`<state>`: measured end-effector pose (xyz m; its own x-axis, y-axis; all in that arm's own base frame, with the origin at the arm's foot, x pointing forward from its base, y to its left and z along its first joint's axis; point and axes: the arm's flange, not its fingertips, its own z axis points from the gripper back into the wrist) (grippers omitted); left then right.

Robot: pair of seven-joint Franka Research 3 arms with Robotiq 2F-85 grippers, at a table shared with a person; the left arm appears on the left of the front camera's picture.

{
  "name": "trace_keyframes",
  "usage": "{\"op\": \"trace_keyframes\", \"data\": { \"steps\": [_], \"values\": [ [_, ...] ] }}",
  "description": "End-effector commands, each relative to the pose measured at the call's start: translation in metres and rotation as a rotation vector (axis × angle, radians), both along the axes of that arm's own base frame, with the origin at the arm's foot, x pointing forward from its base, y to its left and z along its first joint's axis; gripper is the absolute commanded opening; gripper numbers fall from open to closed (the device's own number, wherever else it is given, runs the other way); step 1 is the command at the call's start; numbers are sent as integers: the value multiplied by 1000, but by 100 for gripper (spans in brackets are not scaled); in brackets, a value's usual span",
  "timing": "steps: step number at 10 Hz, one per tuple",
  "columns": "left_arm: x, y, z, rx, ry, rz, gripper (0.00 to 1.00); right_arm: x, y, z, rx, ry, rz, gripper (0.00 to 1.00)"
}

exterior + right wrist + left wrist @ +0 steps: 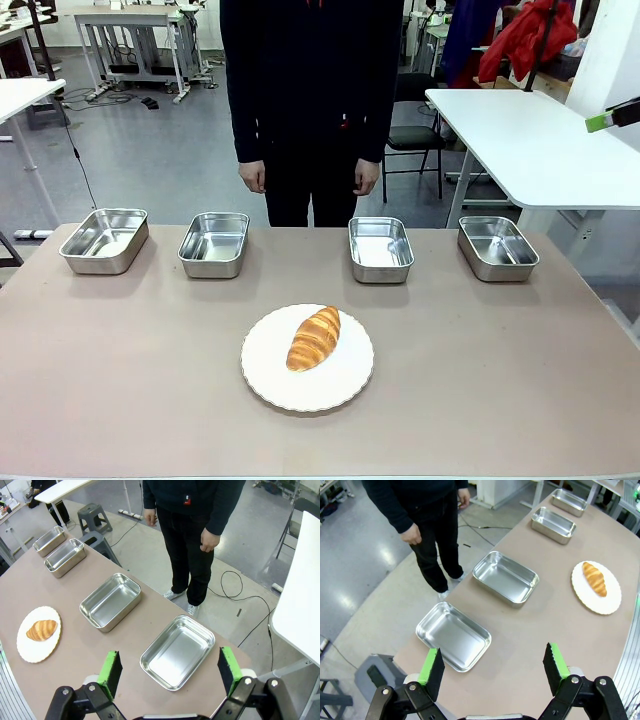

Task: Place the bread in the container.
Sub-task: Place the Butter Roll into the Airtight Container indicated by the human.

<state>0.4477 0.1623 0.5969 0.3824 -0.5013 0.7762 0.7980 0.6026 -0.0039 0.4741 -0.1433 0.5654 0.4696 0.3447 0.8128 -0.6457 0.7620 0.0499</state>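
Bare table surrounds the plate (pans line far edge).

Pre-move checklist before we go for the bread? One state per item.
1. Bread lies alone on the white plate, nothing covering it: ok.
2. Left gripper open, nothing between its fingers: ok.
3. Right gripper open, nothing between its fingers: ok.
4. Four steel pans in a row at the far edge, all empty: ok.
5. Which pan is the target: cannot tell.
6. Person's hands hang at their sides, off the table: ok.
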Motion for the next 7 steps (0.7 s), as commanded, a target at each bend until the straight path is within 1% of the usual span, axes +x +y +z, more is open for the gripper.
{"op": "trace_keyframes", "data": {
  "steps": [1, 7],
  "values": [
    [-1, -1, 1, 0, -3, -7, 100, 0, 1, 1, 5, -6, 3, 100],
    [-1, -1, 1, 0, -3, -7, 100, 0, 1, 1, 5, -6, 3, 100]
  ]
}}
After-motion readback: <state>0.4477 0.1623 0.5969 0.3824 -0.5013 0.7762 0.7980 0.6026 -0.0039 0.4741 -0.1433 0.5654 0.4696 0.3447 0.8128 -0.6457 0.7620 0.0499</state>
